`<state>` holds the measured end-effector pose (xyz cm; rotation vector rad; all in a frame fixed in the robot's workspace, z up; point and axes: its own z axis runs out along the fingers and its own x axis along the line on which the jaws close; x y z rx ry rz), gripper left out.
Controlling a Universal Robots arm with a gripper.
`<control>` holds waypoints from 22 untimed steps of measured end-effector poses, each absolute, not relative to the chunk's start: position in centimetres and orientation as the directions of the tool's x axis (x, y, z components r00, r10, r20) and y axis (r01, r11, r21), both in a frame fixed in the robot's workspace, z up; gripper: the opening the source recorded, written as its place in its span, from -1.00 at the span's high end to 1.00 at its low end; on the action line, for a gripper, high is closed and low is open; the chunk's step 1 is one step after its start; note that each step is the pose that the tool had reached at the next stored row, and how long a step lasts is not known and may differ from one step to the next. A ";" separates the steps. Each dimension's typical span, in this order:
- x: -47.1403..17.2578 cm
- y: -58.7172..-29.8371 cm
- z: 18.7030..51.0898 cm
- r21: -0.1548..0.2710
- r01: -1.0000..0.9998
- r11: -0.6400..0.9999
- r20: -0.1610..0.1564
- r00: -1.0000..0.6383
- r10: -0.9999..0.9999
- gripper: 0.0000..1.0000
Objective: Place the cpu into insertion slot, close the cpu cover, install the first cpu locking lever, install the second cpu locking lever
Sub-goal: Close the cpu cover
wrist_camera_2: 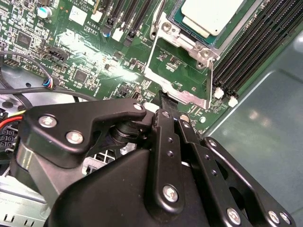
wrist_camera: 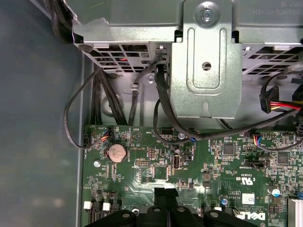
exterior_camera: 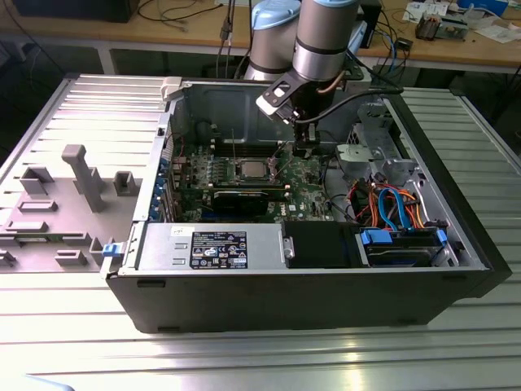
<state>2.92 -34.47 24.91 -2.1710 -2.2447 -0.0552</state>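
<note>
The cpu (wrist_camera_2: 213, 14), a flat chip with a silver-grey top, lies in the insertion slot (wrist_camera_2: 206, 46) on the green motherboard; in the exterior view the cpu (exterior_camera: 251, 169) sits mid-board. The cpu cover (wrist_camera_2: 189, 97), a thin metal frame with a square window, is flipped open and hangs out over the board beside the slot. My gripper (wrist_camera_2: 165, 101) is at the cover's outer edge with its black fingers together and nothing visible between them. The gripper (exterior_camera: 305, 151) hangs just to the exterior view's right of the slot. In the first wrist view the gripper (wrist_camera: 165, 193) points down at the board.
Long black memory slots (wrist_camera_2: 251, 52) run beside the socket. A black graphics card (exterior_camera: 240, 199) lies in front of it, a metal drive cage (exterior_camera: 374, 155) and coloured cables (exterior_camera: 391, 204) to the right. The case walls (exterior_camera: 285, 293) surround the board. A grey fixture tray (exterior_camera: 73, 187) lies at left.
</note>
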 end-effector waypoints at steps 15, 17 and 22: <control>2.3 -34.5 24.9 0.013 0.999 0.033 0.038 -0.034 0.999 0.79; 2.2 -34.5 24.9 0.013 0.999 0.033 0.038 -0.034 0.999 0.79; 2.0 -34.5 24.9 0.013 0.999 0.033 0.038 -0.034 0.999 0.79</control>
